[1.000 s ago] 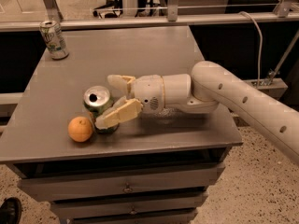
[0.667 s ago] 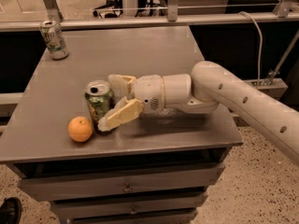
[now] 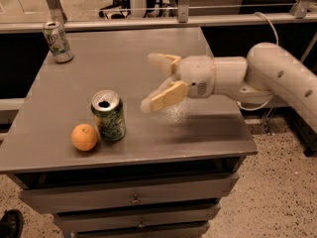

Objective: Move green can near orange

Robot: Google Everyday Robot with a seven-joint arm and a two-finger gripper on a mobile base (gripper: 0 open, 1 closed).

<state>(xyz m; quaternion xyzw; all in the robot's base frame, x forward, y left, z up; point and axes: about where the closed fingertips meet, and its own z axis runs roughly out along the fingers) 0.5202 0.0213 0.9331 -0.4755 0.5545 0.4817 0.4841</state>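
The green can [image 3: 108, 115] stands upright on the grey table [image 3: 198, 128], left of centre near the front, its silver top and opening showing. The orange [image 3: 84, 137] lies just to its left, almost touching it. My gripper [image 3: 151, 81] is open and empty, to the right of the can and raised a little above the table, apart from the can. Its two pale fingers [image 3: 163, 97] point left toward the can.
A white and silver can with green print [image 3: 57, 42] stands at the table's back left corner. A rail runs behind the table. Drawers [image 3: 133, 200] sit below the front edge. My arm [image 3: 277, 73] reaches in from the right.
My gripper has drawn back from the green can to the right and upward. The can now stands free beside the orange.
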